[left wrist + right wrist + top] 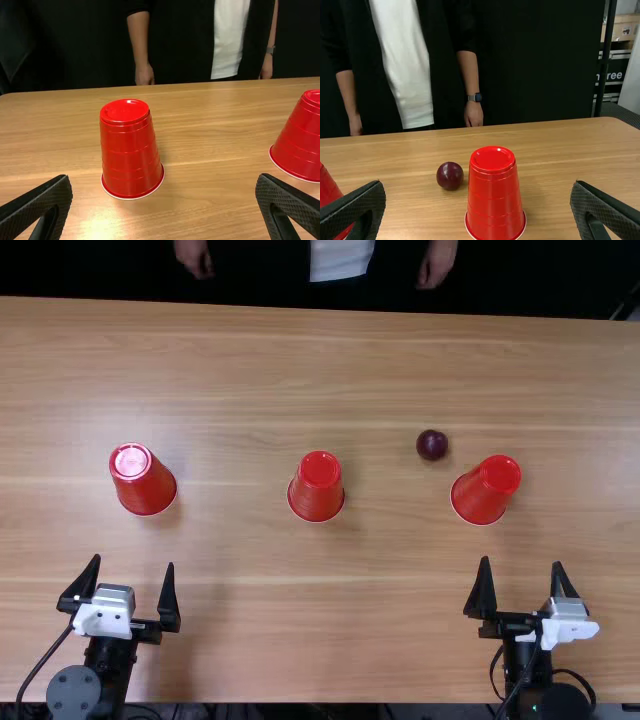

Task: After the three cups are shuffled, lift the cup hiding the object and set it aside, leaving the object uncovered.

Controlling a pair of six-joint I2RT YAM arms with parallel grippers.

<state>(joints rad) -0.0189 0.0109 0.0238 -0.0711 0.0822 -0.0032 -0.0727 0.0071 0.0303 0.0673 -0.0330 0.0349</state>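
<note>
I am looking down on a light brown wooden table [320, 360] with long grain running left to right; beyond its far edge the room falls away into a black backdrop [545, 60]. Three red plastic cups stand upside down in a row across the middle of the table, well apart from one another, each with a thin pale rim pressed flat to the wood and its closed base facing up. The left cup [140, 480] sits toward the left side, the middle cup [317, 487] near the centre, and the right cup [485, 490] toward the right side. A small, round, dark purplish-red ball [432, 445] lies uncovered on the bare wood, between the middle cup and the right cup, a little farther back than the row and near the right cup without touching it. My left gripper [132, 565] is at the near edge, on the near side of the left cup, with its two black fingers spread wide and nothing between them. My right gripper [520, 565] is at the near edge on the right, on the near side of the right cup, its fingers likewise spread wide, gripping nothing and touching neither cup nor ball.
</note>
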